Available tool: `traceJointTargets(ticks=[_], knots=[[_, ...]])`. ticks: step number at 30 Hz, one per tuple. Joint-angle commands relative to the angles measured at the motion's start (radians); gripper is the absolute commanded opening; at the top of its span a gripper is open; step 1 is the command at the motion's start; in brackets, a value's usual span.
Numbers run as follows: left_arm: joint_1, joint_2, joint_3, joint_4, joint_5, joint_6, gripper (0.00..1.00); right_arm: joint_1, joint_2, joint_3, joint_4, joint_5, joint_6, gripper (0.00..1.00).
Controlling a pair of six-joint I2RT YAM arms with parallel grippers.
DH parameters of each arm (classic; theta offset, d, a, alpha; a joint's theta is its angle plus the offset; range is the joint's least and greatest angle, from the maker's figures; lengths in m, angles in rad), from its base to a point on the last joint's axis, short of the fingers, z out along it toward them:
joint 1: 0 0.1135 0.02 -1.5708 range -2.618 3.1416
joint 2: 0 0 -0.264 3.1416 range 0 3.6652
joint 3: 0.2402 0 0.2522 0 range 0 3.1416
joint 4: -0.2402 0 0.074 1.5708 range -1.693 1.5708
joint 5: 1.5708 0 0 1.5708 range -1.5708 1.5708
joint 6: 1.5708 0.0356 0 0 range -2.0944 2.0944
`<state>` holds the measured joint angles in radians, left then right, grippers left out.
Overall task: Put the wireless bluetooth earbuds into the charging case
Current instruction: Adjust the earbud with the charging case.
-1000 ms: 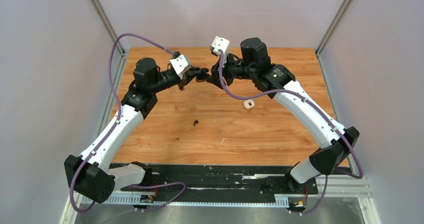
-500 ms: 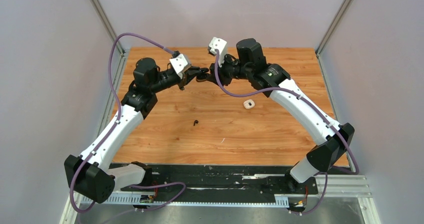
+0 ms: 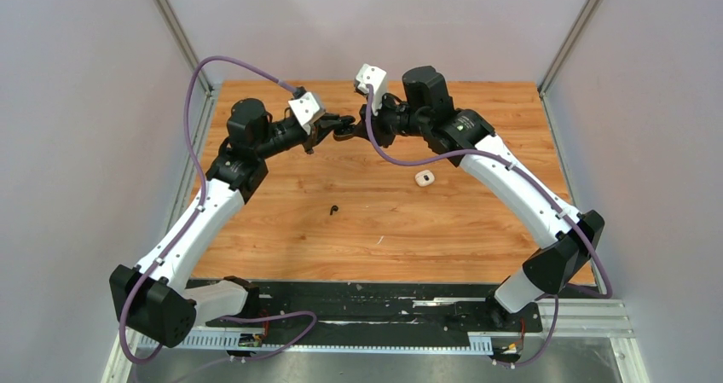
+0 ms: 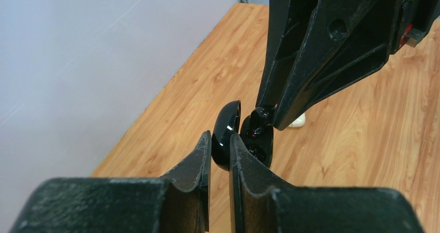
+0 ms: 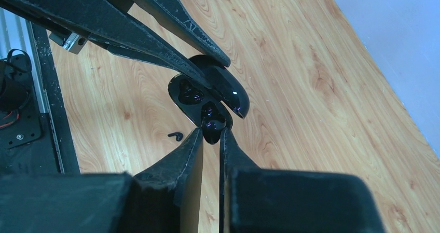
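Grips the open black charging case (image 4: 255,138) by its lid in the left pincer (image 4: 220,140) above the table (image 3: 477,221), and pinches a black earbud (image 5: 211,121) at its cup with the right pincer (image 5: 211,134).

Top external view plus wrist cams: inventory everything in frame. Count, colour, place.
charging case: 1, black, lid open, held in midair over the far table.
held earbud: 1, black, at the case's open well.
loose earbud: 1, black, on the table, centre.
small white object: 1, white, on the table right of centre; possibly another case.
white speck: 1, white, near the front edge; too small to identify.
table: 1, wood.
left claw: 1, black, shut on the case lid.
right claw: 1, black, shut on the held earbud.
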<state>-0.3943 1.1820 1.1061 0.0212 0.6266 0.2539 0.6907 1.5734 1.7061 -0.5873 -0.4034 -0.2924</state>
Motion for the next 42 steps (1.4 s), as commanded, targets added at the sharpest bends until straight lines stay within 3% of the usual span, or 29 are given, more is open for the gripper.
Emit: traceJointTargets(ticks=[1,3,6,7,11,16,19,23,26,36,42], knots=[[-0.008,0.002,0.008,0.014,0.037,0.011,0.00,0.004,-0.012,0.025,0.041,-0.009,-0.005,0.05],[-0.008,0.005,0.011,0.010,0.039,0.020,0.00,0.005,-0.014,0.020,0.043,-0.008,-0.006,0.08],[-0.008,0.009,0.014,0.010,0.046,0.022,0.00,0.006,-0.008,0.018,0.045,-0.008,0.001,0.30],[-0.008,0.010,0.016,0.010,0.050,0.020,0.00,0.004,-0.005,0.021,0.047,-0.008,0.005,0.33],[-0.010,0.009,0.018,0.006,0.060,0.017,0.00,0.006,0.012,0.038,0.050,-0.009,0.018,0.33],[-0.011,0.005,0.017,-0.005,0.061,0.027,0.00,0.006,0.014,0.037,0.050,-0.009,0.022,0.24],[-0.011,0.007,0.020,-0.006,0.058,0.027,0.00,0.006,0.008,0.034,0.047,0.002,0.025,0.28],[-0.011,0.013,0.023,-0.008,0.054,0.032,0.00,0.006,-0.008,0.039,0.039,0.008,0.018,0.09],[-0.011,0.022,0.028,-0.016,0.050,0.039,0.00,0.004,-0.034,0.040,0.039,0.020,-0.007,0.01],[-0.014,0.031,0.019,-0.005,0.067,0.036,0.00,0.000,-0.063,0.046,0.050,-0.002,-0.019,0.00],[-0.014,0.021,0.013,-0.001,0.086,0.023,0.00,-0.018,-0.096,0.013,0.063,-0.263,-0.097,0.00]])
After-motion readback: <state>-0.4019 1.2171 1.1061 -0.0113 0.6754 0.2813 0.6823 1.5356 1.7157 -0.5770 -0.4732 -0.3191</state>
